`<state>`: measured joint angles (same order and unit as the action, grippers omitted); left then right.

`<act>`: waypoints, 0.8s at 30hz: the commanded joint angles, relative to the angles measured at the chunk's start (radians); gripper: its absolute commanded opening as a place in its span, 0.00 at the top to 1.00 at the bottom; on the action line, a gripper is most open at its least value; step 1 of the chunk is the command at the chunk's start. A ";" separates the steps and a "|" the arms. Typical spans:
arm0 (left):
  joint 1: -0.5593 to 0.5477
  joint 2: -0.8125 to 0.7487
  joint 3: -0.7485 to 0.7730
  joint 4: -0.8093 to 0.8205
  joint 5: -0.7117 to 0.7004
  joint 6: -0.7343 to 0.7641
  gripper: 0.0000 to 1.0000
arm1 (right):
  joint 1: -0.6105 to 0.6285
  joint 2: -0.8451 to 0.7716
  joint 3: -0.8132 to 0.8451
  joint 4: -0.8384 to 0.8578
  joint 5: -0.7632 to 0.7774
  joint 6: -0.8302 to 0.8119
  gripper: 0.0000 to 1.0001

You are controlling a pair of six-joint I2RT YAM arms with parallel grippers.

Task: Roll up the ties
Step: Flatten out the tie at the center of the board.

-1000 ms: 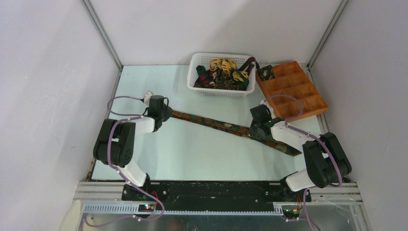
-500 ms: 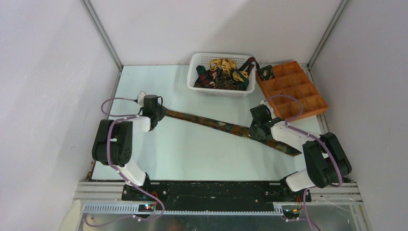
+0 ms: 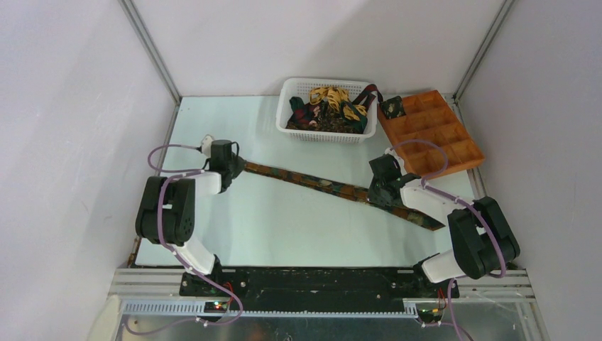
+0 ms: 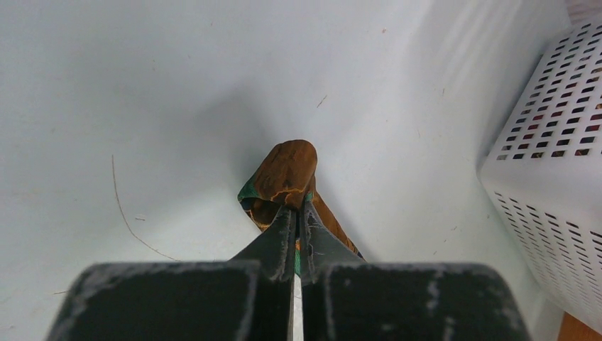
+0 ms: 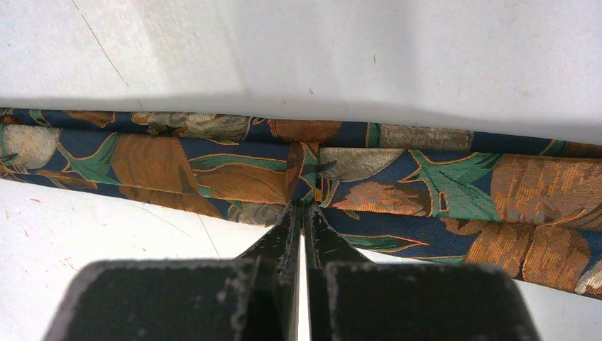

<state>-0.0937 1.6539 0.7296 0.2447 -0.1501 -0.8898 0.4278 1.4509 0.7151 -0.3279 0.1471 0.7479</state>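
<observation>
Two-armed, gripped one tie (image 3: 319, 183) stretched flat on the table (image 3: 284, 227), slanting from mid-left to near right: pinched its narrow brown tip in the left gripper (image 4: 298, 204), jaws closed tight on the cloth, and nipped a small fold partway along it in the right gripper (image 5: 304, 207), jaws likewise pressed together on fabric. Found more ties (image 3: 328, 106) heaped in the basket (image 3: 285, 99) at the far side, one strap draped over its right rim, and a rolled tie (image 3: 392, 106) in the far-left compartment of the tray (image 3: 458, 150) beside it.
</observation>
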 commanded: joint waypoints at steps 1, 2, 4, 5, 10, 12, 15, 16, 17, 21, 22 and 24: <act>0.014 -0.013 0.047 0.001 -0.038 0.026 1.00 | -0.006 -0.030 0.001 -0.010 0.035 -0.004 0.98; 0.016 -0.012 0.048 -0.002 -0.041 0.028 1.00 | -0.005 -0.031 0.001 -0.011 0.035 -0.004 0.98; 0.021 -0.012 0.050 -0.004 -0.043 0.032 1.00 | -0.005 -0.031 0.001 -0.014 0.039 -0.004 0.98; 0.021 -0.012 0.050 -0.005 -0.045 0.035 1.00 | -0.005 -0.033 0.001 -0.015 0.041 -0.004 0.98; 0.031 -0.015 0.044 -0.010 -0.053 0.045 1.00 | -0.004 -0.032 0.001 -0.018 0.043 -0.002 0.99; 0.035 -0.018 0.039 -0.010 -0.054 0.047 1.00 | -0.005 -0.032 0.001 -0.018 0.045 -0.002 0.99; 0.041 -0.022 0.032 -0.009 -0.055 0.048 1.00 | -0.004 -0.031 0.001 -0.021 0.047 -0.003 0.99; 0.042 -0.023 0.027 -0.007 -0.054 0.048 1.00 | -0.004 -0.031 0.001 -0.021 0.048 -0.001 0.99; 0.043 -0.025 0.025 -0.003 -0.051 0.048 1.00 | -0.004 -0.032 0.001 -0.022 0.050 -0.001 0.99; 0.045 -0.030 0.022 -0.002 -0.046 0.049 1.00 | -0.005 -0.031 0.001 -0.024 0.052 0.000 0.98; 0.045 -0.031 0.019 -0.003 -0.045 0.049 0.94 | -0.006 -0.033 0.001 -0.023 0.051 0.001 0.98; 0.045 -0.036 0.014 0.003 -0.037 0.047 0.78 | -0.005 -0.034 0.001 -0.021 0.048 -0.001 0.98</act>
<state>-0.0605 1.6539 0.7444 0.2234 -0.1654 -0.8619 0.4278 1.4452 0.7151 -0.3378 0.1623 0.7486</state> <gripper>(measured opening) 0.080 0.019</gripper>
